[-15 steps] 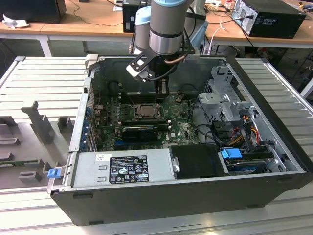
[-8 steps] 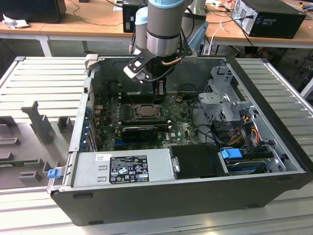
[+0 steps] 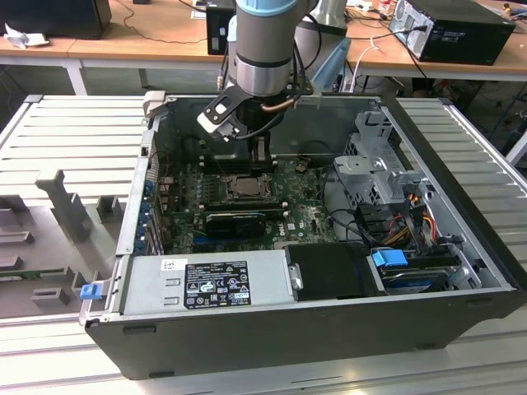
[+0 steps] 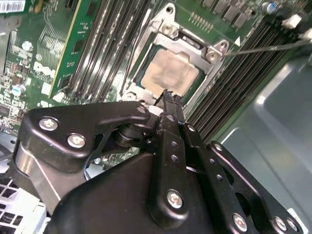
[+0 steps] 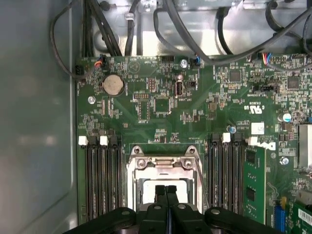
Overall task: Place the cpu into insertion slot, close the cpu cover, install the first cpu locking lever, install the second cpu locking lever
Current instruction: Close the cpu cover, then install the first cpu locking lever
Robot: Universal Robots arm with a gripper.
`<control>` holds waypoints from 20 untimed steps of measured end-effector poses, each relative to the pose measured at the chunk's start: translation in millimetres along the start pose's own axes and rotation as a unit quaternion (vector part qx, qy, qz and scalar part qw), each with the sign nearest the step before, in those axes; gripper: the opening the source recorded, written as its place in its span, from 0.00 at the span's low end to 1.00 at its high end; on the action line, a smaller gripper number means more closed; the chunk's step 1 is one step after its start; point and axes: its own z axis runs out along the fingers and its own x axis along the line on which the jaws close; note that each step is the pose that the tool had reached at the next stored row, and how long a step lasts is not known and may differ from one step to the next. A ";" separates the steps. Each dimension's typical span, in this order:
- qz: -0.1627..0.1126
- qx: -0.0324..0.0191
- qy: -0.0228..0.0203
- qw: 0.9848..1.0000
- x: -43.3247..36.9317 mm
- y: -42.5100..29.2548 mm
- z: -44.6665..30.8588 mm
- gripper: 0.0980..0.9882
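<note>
The cpu (image 4: pixel 171 73), a pale silver square, lies in the insertion slot (image 5: pixel 129 171) on the green motherboard. The cpu cover (image 4: pixel 196 47), a silver frame with a square window, lies flat around the chip. My gripper (image 4: pixel 168 93) is shut with nothing between its black fingers. Its tips hang just above the near edge of the chip and cover in both wrist views, gripper (image 5: pixel 165 188). A thin wire locking lever (image 4: pixel 265 47) sticks out sideways from a corner of the socket. In the exterior view the gripper (image 3: pixel 260 161) hovers over the socket (image 3: pixel 245 188) at the back of the case.
Long black memory slots (image 5: pixel 100 175) flank the socket on both sides. A black graphics card (image 3: pixel 235 220) lies in front of it, then the power supply (image 3: pixel 210 280). A drive cage (image 3: pixel 379 164) and cables fill the exterior view's right. The grey case wall (image 5: pixel 34 122) stands close by.
</note>
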 end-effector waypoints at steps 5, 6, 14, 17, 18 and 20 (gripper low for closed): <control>0.000 0.000 0.000 1.000 -0.3 -10.5 3.6 0.01; 0.000 0.000 0.000 1.000 -0.4 -11.6 4.1 0.01; 0.000 0.000 0.000 1.000 -0.5 -16.4 4.2 0.01; 0.000 0.000 0.000 1.000 -0.5 -17.2 3.8 0.01; 0.000 0.000 0.000 1.000 -0.5 -17.2 3.2 0.01; 0.000 0.000 0.000 1.000 -0.4 -17.2 1.1 0.01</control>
